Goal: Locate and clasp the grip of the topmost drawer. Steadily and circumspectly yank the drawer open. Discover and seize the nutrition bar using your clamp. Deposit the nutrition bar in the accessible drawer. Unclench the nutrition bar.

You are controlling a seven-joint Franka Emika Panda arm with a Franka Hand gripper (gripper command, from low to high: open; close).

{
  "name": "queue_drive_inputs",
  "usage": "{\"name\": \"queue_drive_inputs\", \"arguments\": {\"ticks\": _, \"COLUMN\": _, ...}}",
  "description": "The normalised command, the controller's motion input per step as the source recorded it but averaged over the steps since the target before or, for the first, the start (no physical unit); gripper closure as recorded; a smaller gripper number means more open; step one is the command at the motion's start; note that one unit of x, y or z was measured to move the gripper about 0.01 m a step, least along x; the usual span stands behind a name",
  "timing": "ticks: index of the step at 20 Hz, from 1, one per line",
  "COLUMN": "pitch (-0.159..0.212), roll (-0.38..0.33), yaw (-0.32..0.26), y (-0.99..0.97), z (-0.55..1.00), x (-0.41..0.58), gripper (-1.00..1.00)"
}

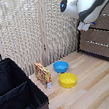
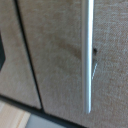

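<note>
Orange-patterned nutrition bar (image 1: 42, 72), blue bowl (image 1: 61, 66), yellow bowl (image 1: 68, 79).

A silver bar (image 2: 88, 55) runs along the grey-brown woven-looking drawer front (image 2: 55, 55).

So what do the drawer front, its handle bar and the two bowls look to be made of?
The topmost drawer front looks like matte grey-brown fabric-look laminate, going by its fine woven-looking texture. Its handle bar looks like polished metal: silver with a bright highlight. The blue bowl and yellow bowl look like smooth plastic, being uniformly coloured; too small to be sure.
</note>
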Motion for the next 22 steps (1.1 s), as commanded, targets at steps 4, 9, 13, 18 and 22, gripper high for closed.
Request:
{"name": "queue_drive_inputs", "arguments": {"ticks": 4, "pitch": 0.012, "roll": -0.173, "yaw": 0.000, "y": -0.54, "z": 0.00, "x": 0.158, "gripper": -1.00}}
{"name": "queue_drive_inputs", "arguments": {"ticks": 9, "pitch": 0.013, "roll": -0.126, "yaw": 0.000, "y": -0.53, "z": 0.01, "x": 0.082, "gripper": -1.00}}
{"name": "queue_drive_inputs", "arguments": {"ticks": 13, "pitch": 0.011, "roll": 0.004, "yaw": 0.000, "y": -0.07, "z": 0.00, "x": 0.015, "gripper": 1.00}}
{"name": "queue_drive_inputs", "arguments": {"ticks": 18, "pitch": 0.000, "roll": 0.000, "yaw": -0.001, "y": -0.01, "z": 0.00, "x": 0.054, "gripper": 1.00}}
{"name": "queue_drive_inputs", "arguments": {"ticks": 22, "pitch": 0.008, "roll": -0.013, "yaw": 0.000, "y": 0.00, "z": 0.00, "x": 0.156, "gripper": 1.00}}
